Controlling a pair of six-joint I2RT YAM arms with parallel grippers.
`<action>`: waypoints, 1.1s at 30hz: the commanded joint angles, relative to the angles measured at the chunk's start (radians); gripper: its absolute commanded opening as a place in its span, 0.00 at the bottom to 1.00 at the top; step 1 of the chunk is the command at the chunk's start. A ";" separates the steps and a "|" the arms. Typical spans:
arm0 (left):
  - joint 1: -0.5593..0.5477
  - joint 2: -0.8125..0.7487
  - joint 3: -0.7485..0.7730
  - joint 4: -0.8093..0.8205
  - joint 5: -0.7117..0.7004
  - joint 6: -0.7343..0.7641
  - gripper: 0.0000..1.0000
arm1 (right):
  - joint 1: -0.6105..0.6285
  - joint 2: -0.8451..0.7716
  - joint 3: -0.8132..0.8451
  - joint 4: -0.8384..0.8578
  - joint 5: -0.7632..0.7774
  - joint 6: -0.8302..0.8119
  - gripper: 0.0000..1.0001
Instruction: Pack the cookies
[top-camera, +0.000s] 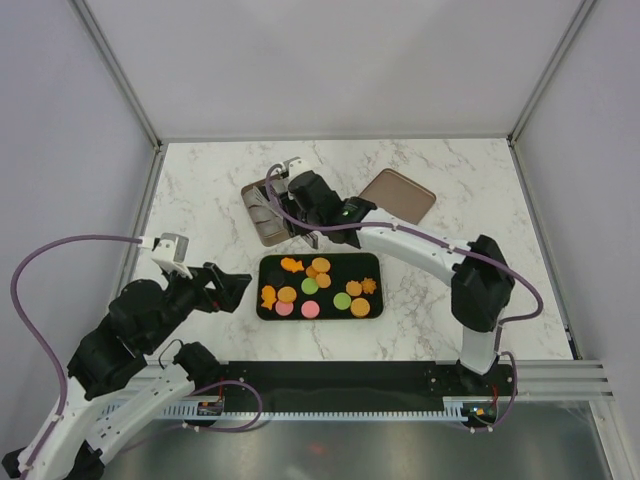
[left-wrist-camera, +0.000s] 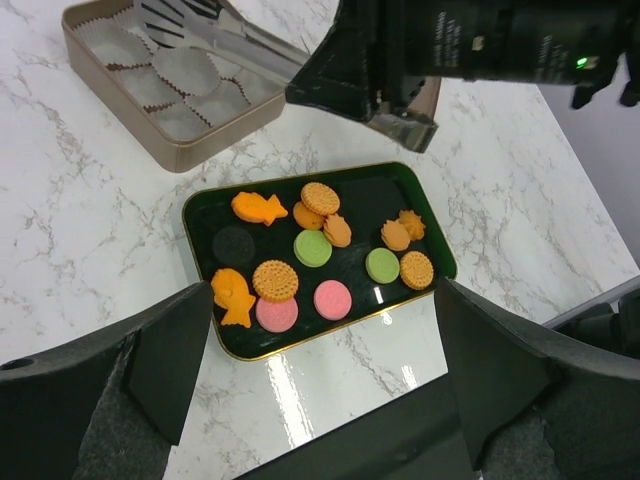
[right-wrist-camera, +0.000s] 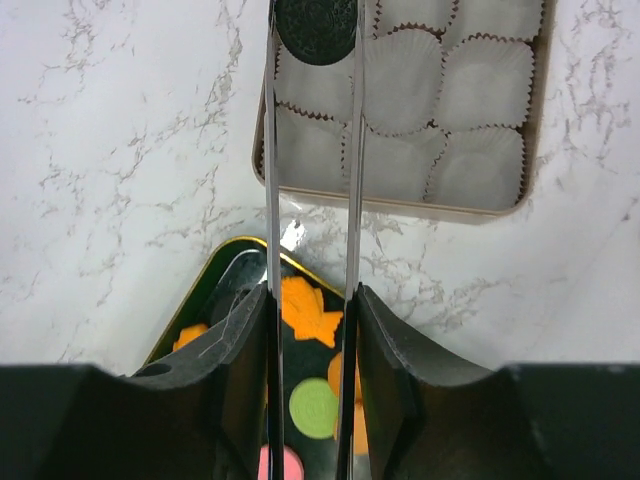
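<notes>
The right gripper (right-wrist-camera: 312, 325) clamps thin metal tongs (left-wrist-camera: 235, 40) pinching a round black cookie (right-wrist-camera: 315, 30) over fluted cups (right-wrist-camera: 480, 80). The left gripper (left-wrist-camera: 320, 385) gapes wide.

No readable text, label, brand, number or sign anywhere, cookies (left-wrist-camera: 312, 248) included.

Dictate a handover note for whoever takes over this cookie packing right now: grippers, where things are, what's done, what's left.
Left gripper: open, empty, hovering by the left end of the tray.
Right gripper: shut on the tongs, whose tips pinch a black cookie over a paper cup beside a wall of the tan box.
Done: nothing released into the box yet; the other paper cups in view are empty.
Left: drop this cookie, then move the cookies on the tray into cups.
</notes>
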 joint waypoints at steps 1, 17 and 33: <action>-0.003 -0.006 0.055 -0.042 -0.071 0.012 1.00 | -0.005 0.078 0.089 0.161 0.001 0.016 0.32; -0.003 -0.107 -0.027 0.012 -0.086 0.008 1.00 | -0.022 0.270 0.136 0.295 0.051 0.054 0.32; -0.003 -0.118 -0.034 0.013 -0.094 0.003 1.00 | -0.036 0.312 0.143 0.302 0.007 0.074 0.51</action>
